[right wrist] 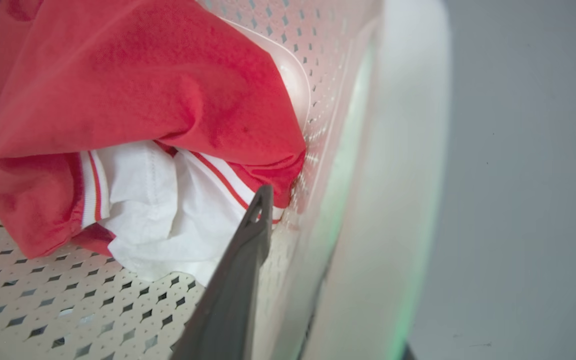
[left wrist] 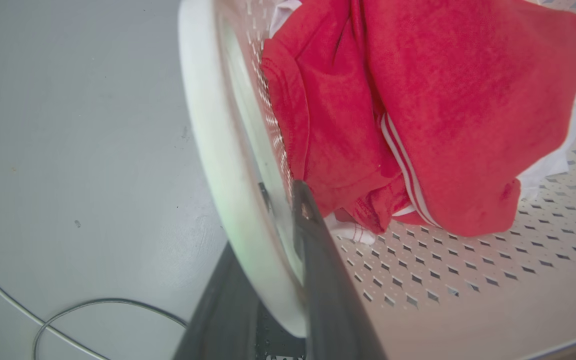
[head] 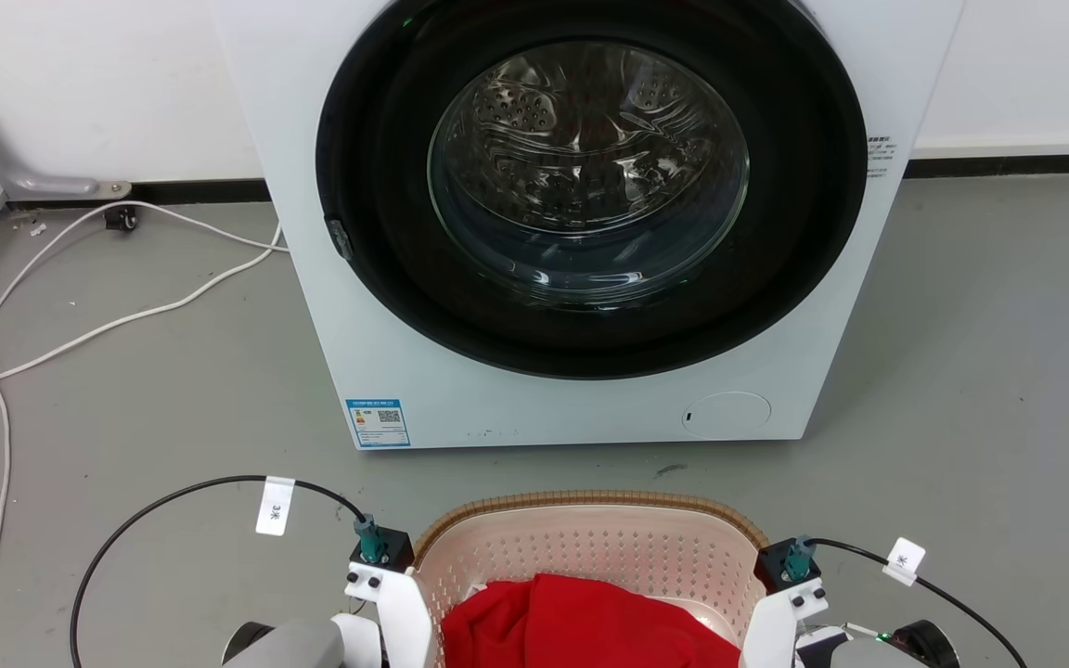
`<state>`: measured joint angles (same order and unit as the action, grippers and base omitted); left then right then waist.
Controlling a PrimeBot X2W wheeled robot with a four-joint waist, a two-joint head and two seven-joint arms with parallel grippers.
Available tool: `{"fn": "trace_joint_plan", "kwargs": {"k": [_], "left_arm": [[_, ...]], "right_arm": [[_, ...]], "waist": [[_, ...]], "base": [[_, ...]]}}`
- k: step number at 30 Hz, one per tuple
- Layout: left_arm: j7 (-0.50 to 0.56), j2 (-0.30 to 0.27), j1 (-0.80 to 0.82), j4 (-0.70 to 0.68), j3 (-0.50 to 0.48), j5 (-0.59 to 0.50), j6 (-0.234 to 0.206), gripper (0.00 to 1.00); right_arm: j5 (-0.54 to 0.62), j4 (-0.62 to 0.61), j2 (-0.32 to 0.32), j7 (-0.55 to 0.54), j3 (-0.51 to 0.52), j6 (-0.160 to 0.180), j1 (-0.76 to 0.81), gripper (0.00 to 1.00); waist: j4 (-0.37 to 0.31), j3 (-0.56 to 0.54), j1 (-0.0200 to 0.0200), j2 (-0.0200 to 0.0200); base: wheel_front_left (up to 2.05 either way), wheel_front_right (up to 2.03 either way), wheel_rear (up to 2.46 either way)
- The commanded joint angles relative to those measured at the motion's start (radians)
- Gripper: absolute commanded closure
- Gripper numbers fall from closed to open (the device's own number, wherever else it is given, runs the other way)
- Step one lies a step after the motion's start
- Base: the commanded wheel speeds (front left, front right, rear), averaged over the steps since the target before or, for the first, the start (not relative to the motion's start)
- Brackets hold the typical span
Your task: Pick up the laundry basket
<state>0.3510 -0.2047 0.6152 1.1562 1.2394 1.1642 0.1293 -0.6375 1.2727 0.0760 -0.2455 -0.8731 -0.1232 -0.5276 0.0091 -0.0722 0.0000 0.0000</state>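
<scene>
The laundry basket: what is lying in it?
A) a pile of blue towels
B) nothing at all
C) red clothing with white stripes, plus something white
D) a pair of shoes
C: both wrist views show a red garment with white stripes, lying with some white cloth on the perforated floor of the laundry basket.

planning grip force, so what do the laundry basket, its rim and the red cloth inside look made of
Laundry basket: likely moulded plastic, cream with a smooth matte finish, going by the regular diamond perforations. Rim: brown with a woven look, either wicker or a plastic imitation; the pictures leave that open. Red cloth: soft knit fabric, slightly fuzzy, lying in loose folds, with white striped trim.
</scene>
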Motion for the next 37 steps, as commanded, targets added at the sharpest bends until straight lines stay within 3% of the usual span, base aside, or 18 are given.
{"fn": "trace_joint_plan", "kwargs": {"k": [1, 37], "left_arm": [[-0.013, -0.014, 0.028, 0.001, 0.003, -0.004, 0.0, 1.0], [-0.023, -0.02, 0.026, -0.004, 0.031, 0.023, 0.0, 1.0]], "right_arm": [[0.005, 0.005, 0.004, 0.0, -0.021, -0.014, -0.001, 1.0], [-0.092, 0.013, 0.009, 0.004, -0.113, -0.014, -0.007, 1.0]], "waist": [[0.0, 0.0, 0.0, 0.0], [0.002, 0.004, 0.0, 0.0]], "base": [[0.0, 0.0, 0.0], [0.0, 0.0, 0.0]]}}
